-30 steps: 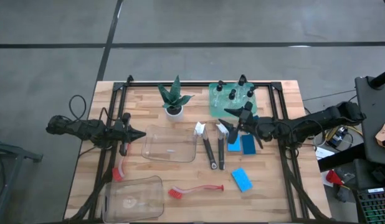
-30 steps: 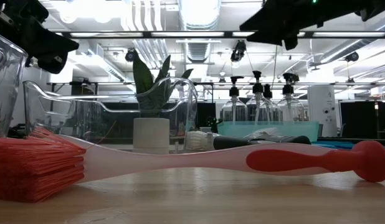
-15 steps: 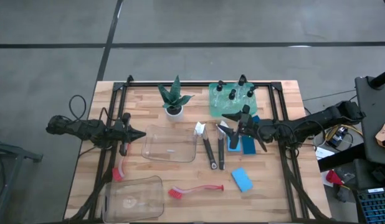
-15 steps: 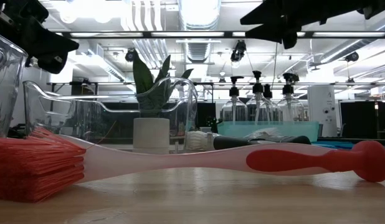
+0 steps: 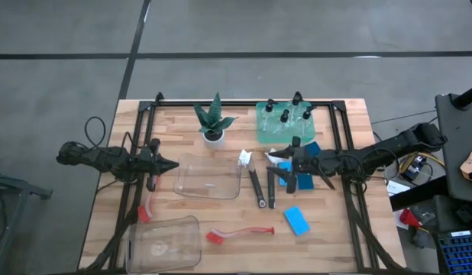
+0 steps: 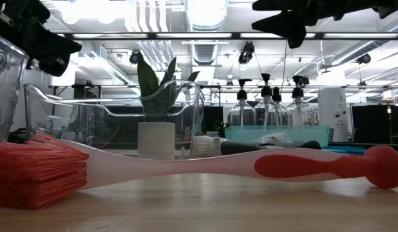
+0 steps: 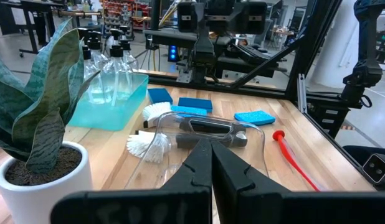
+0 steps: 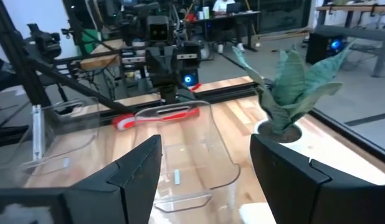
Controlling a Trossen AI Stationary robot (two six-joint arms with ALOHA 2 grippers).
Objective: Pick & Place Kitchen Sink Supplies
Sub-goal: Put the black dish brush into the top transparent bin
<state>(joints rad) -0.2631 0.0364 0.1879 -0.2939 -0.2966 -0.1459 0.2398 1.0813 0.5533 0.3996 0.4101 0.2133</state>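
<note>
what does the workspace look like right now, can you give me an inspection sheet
surface: wooden table, black frame rails.
job's things: four bottles in green tray; blue sponge apart, more under right arm; two black brushes; red brushes.
clutter: plant; two clear bins.
grippers: left gripper shut, at table's left; right gripper open over brush heads.
cables: loops behind left arm.
surroundings: concrete floor; lab beyond.
</note>
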